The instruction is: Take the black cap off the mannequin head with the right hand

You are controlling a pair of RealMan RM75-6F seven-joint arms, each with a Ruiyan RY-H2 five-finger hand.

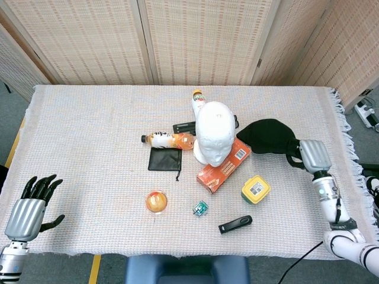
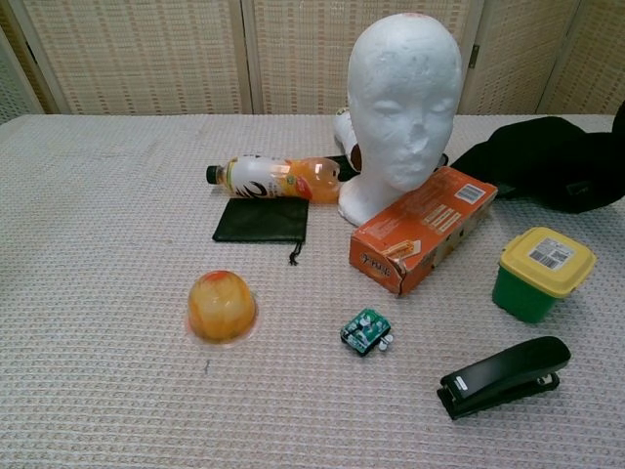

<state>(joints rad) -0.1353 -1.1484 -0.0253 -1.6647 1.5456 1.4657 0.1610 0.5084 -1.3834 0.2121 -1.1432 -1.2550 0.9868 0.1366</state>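
Black cap (image 1: 266, 135) is off the mannequin head (image 1: 214, 139) and still in my right hand, being lowered to the bench (image 1: 89, 148) at about 3 o'clock of the head, just beside the orange box (image 1: 225, 166); chest view shows it hanging just over the cloth at far right. My right hand (image 1: 310, 155) sits at the cap's 4 o'clock edge, fingers hidden in the black fabric, so I judge it's gripping the cap's brim, but can't confirm a firm pinch. Left hand (image 1: 26, 212) is down at 8 o'clock of the bench, fingers spread, holding nothing, well apart from everything. Step in hand, as I read it, is the set-down and release. To do it well I'd let the fingers open fully before lifting, pull out toward 4 o'clock and up so the brim doesn't snag and drag the cap. Watch the yellow-lidded green tub (image 1: 255, 189) near the wrist at 7 o'clock of the hand, easy to knock on retreat. Keep the cap from sliding into the box or tipping the head.
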